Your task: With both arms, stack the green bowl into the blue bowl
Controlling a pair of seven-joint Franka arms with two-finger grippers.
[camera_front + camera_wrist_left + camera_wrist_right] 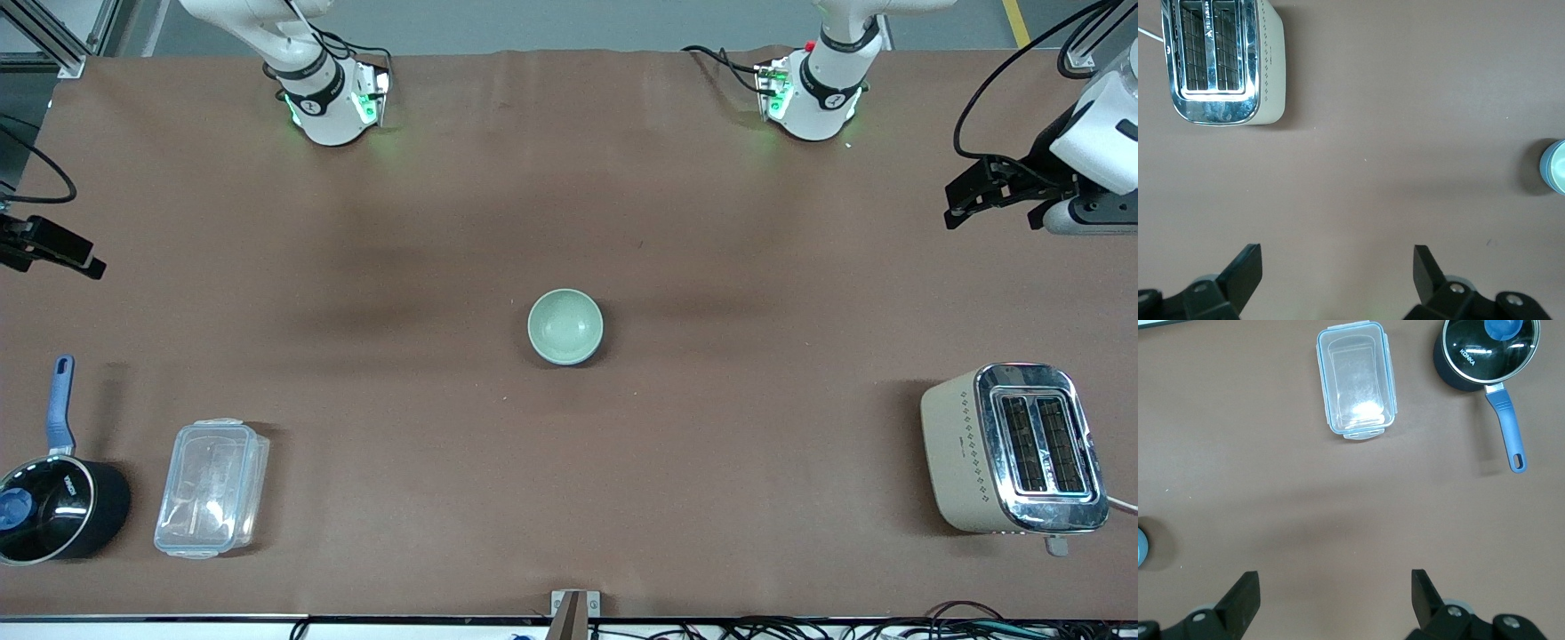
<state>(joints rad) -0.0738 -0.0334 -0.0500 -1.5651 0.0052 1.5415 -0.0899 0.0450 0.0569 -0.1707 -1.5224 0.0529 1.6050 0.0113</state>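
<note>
The green bowl (565, 326) stands upright in the middle of the table. It sits nested in the blue bowl, whose blue outside shows as a thin edge in the left wrist view (1543, 164) and the right wrist view (1141, 548). The green inside also shows in the left wrist view (1559, 171). My left gripper (956, 206) hangs open and empty over bare cloth at the left arm's end (1338, 267). My right gripper (93, 265) hangs open and empty over bare cloth at the right arm's end (1335, 590). Both are far from the bowls.
A cream and chrome toaster (1013, 449) (1221, 60) stands at the left arm's end, nearer the front camera. A black saucepan with a blue handle (53, 507) (1485, 350) and a clear lidded container (212, 487) (1355, 380) lie at the right arm's end.
</note>
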